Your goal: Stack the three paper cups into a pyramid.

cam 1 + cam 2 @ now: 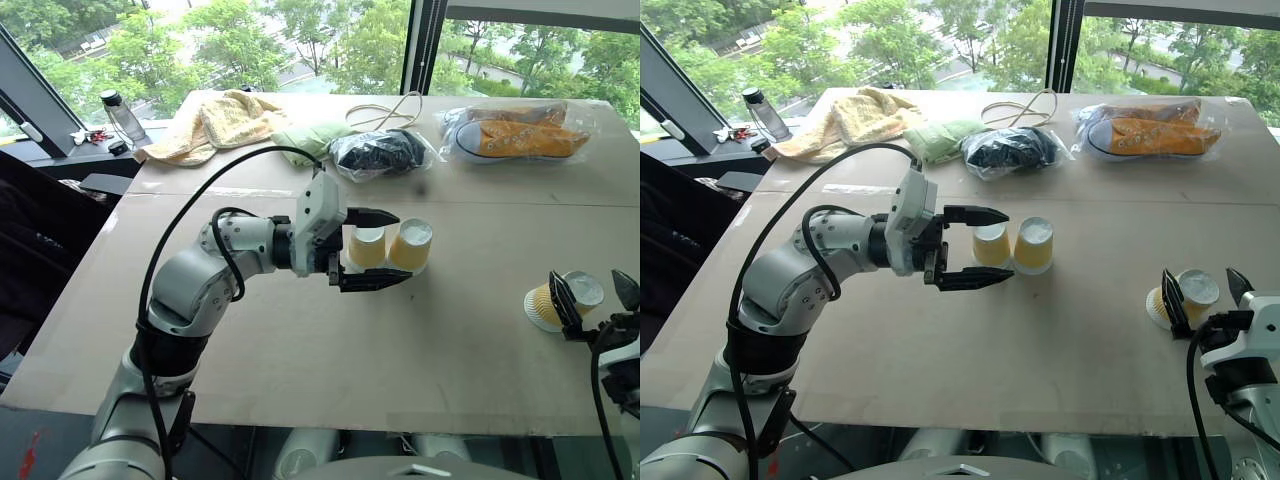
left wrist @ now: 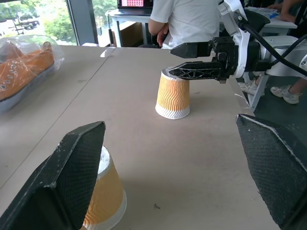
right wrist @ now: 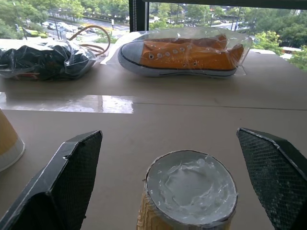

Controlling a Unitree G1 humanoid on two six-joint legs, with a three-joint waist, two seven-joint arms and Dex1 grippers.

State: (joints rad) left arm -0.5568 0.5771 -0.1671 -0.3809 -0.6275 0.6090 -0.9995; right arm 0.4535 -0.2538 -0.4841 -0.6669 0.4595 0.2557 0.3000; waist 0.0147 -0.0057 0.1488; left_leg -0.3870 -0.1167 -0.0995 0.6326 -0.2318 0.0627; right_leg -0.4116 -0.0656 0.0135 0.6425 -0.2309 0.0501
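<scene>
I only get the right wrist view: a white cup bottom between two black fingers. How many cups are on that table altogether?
Observer: Three. Besides your cup, a second cup and a third cup stand side by side in the middle of the table.
Operator: Is anything stacked yet?
Observer: No. All three stand upside down on the table, and none sits on another.
Operator: What is the other arm doing?
Observer: The left gripper is open, right at that pair of cups.
</scene>
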